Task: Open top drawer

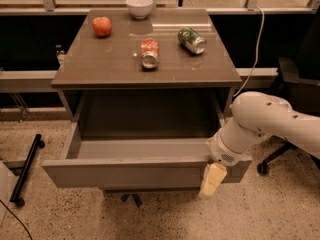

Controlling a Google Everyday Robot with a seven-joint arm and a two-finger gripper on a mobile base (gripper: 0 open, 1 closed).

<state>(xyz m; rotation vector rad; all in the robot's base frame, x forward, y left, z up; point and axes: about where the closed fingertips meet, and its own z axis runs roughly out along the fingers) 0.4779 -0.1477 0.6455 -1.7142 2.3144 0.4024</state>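
Note:
The top drawer (130, 173) is a wide grey-brown drawer with a flat handleless front. It stands pulled far out from the cabinet, and its inside looks empty. My white arm comes in from the right. My gripper (214, 178) is at the drawer front's right end, with a pale finger hanging down over the panel.
The cabinet top (110, 66) holds a red apple (102, 26), a white bowl (139, 6), a red can (149, 53) lying down and a green can (192, 40) lying down. An office chair base (272, 159) stands at right. A black bar (27, 166) lies on the floor at left.

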